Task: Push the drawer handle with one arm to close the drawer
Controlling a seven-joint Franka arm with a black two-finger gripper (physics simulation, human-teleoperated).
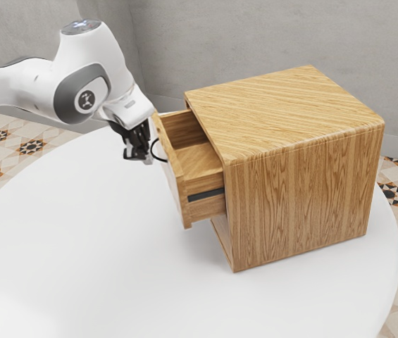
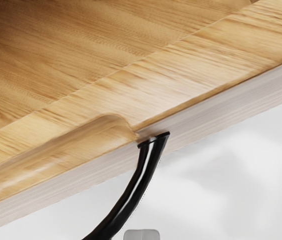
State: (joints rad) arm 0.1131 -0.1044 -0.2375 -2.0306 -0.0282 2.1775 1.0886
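The claw (image 1: 146, 158) is holding its fingertips together, gripping nothing, and is standing beside the handle (image 2: 137, 184), apparently for pushing. The drawer (image 1: 203, 184) is projecting from the cabinet (image 1: 297, 211), which is resting on the worktop (image 1: 114, 267).

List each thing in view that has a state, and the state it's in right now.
Drawer: open, standing partly out of the cabinet.
Handle: attached to the drawer's front, curving outward.
Gripper: at the drawer's front, close by the handle; whether it is open or shut, I cannot tell.
Cabinet: upright on the table.
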